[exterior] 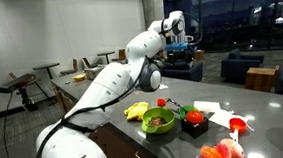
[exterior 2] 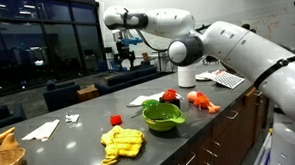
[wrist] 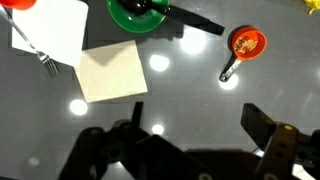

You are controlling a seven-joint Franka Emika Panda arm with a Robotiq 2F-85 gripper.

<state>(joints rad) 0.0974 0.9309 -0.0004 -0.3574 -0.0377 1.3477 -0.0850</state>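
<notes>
Beige napkin (wrist: 112, 70) | flat on grey table (wrist: 190, 75) | well below gripper (wrist: 190, 128)

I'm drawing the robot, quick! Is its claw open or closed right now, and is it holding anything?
Gripper: open, jaws wide apart, holding nothing.

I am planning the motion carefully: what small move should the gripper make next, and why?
Probably lower the gripper toward the table: it is open, holds nothing and hangs high above the beige napkin and the red scoop, touching neither.
</notes>
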